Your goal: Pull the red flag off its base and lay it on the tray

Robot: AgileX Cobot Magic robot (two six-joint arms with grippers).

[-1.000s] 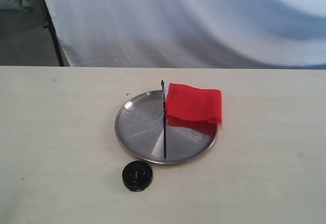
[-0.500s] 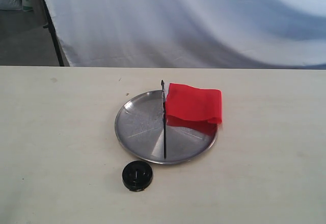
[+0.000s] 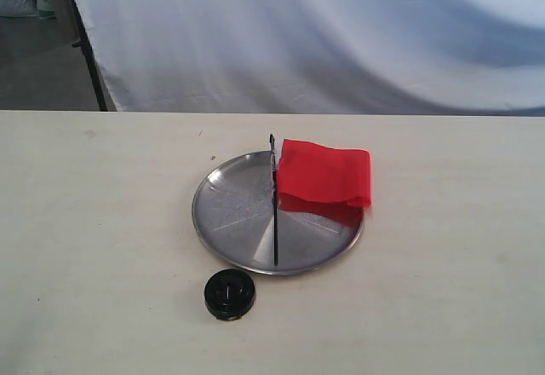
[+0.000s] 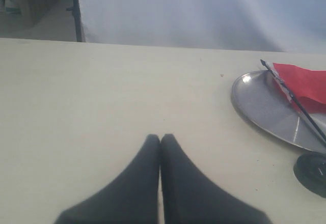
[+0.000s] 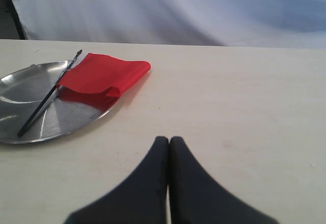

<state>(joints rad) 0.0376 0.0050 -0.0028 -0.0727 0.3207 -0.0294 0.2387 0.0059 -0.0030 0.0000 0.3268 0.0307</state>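
Note:
The red flag point(image 3: 326, 179) lies flat on the silver tray point(image 3: 223, 213), its black pole point(image 3: 275, 213) running across the dish and its cloth hanging over the far right rim. The black base point(image 3: 229, 293) stands empty on the table just in front of the tray. Neither gripper shows in the exterior view. In the left wrist view my left gripper point(image 4: 160, 138) is shut and empty above bare table, with the tray point(image 4: 260, 104), flag point(image 4: 305, 84) and base point(image 4: 312, 169) off to one side. My right gripper point(image 5: 168, 140) is shut and empty, apart from the flag point(image 5: 104, 75) and tray point(image 5: 30, 89).
A pale tabletop point(image 3: 102, 222) spreads around the tray. A white cloth backdrop point(image 3: 324, 34) hangs behind the table's far edge, with a dark stand leg point(image 3: 85, 43) at the back left.

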